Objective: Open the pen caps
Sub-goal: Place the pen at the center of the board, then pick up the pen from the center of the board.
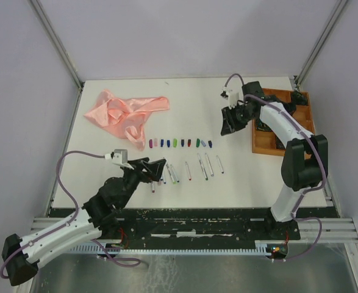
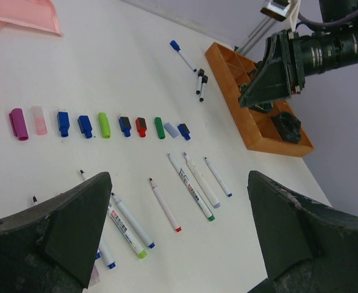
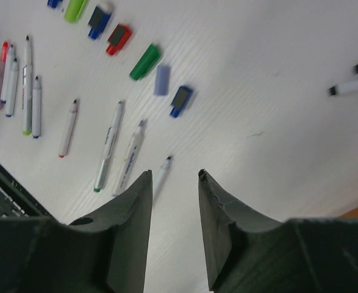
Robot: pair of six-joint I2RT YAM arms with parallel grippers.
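Both left fingers (image 2: 57, 235) and right fingers (image 3: 233, 235) gape over the pale-walled white table (image 1: 246, 186).

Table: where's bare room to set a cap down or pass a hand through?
Bare: the far strip between the pink cloth and the right gripper, beyond the caps; also the near-right patch between the pens, the tray and the right arm. Crowded: the middle rows of caps and pens, left gripper over the pens' left end.

Small print on the pens (image 2: 191, 189), too blurred to read
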